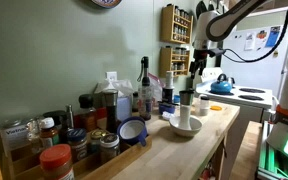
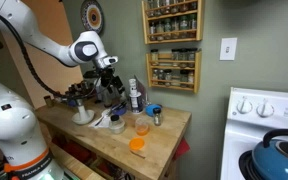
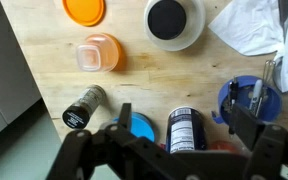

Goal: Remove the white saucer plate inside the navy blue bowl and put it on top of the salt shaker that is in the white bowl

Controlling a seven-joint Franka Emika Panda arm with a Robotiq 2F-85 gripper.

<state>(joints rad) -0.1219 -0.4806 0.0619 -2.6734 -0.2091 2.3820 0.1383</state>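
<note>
In an exterior view the navy blue bowl [image 1: 132, 132] sits tilted in the wooden spice tray with the white saucer plate inside it. The white bowl [image 1: 184, 127] stands further along the counter with the upright white salt shaker [image 1: 186, 106] in it. It also shows in the other exterior view [image 2: 82, 116]. My gripper [image 1: 196, 70] hangs open and empty well above the counter, near the white bowl and the back row of bottles [image 2: 108, 78]. In the wrist view the open fingers [image 3: 184, 125] frame a can; the blue bowl, saucer and shaker are out of that view.
The wrist view shows an orange lid [image 3: 84, 10], a clear orange cup [image 3: 97, 52], a whitish jar with a black lid [image 3: 174, 22], a white cloth [image 3: 254, 25], a pepper grinder [image 3: 84, 107], a can [image 3: 184, 130] and a blue utensil holder [image 3: 249, 100]. Bottles and jars [image 1: 104, 105] line the wall. A blue kettle [image 1: 221, 86] sits on the stove.
</note>
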